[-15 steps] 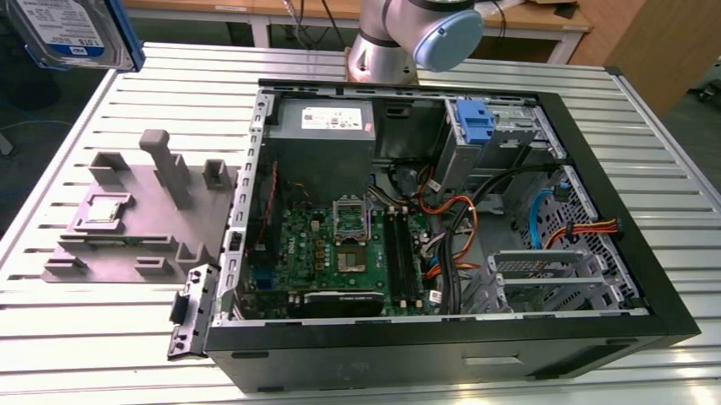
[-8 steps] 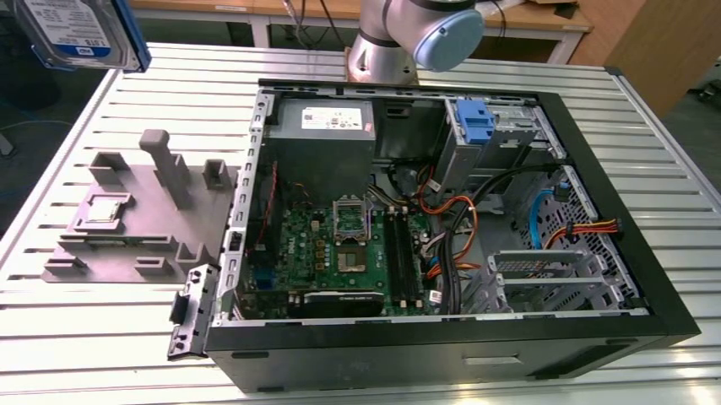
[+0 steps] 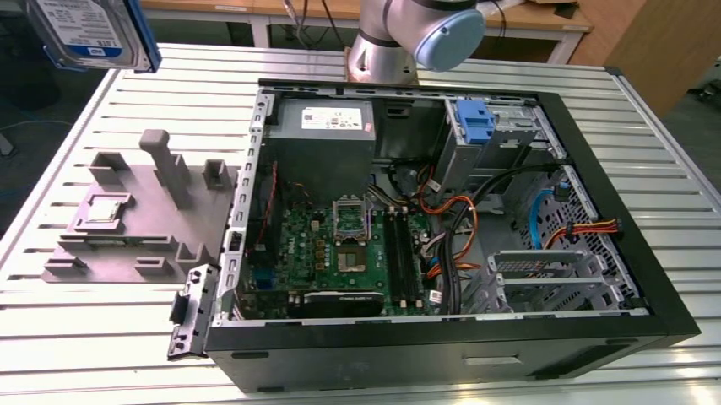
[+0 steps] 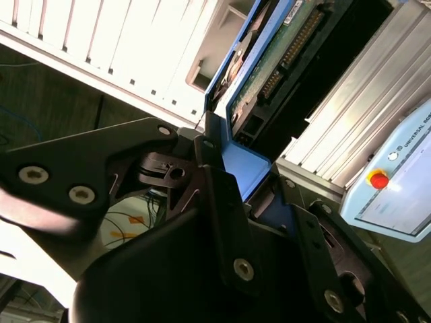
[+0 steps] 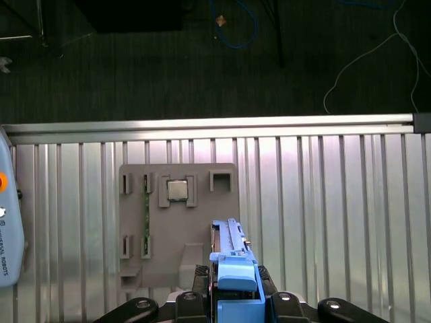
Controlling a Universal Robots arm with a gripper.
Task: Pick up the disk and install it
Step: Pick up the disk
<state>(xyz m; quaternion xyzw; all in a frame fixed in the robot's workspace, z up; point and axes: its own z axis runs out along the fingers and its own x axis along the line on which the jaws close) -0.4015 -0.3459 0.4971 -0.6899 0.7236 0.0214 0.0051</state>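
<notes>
While black metal gripper [image 5: 236, 288] pinches blue-framed silver disk [image 3: 90, 27] aloft — open black computer case [image 3: 631, 253] lies well apart, toward exterior view's right.

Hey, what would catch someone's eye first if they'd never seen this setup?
The open computer case sits mid-table, motherboard and cables exposed. At the exterior view's upper left, the blue-framed disk hangs in the air, clamped in the tool; a grey fixture lies below it.
</notes>
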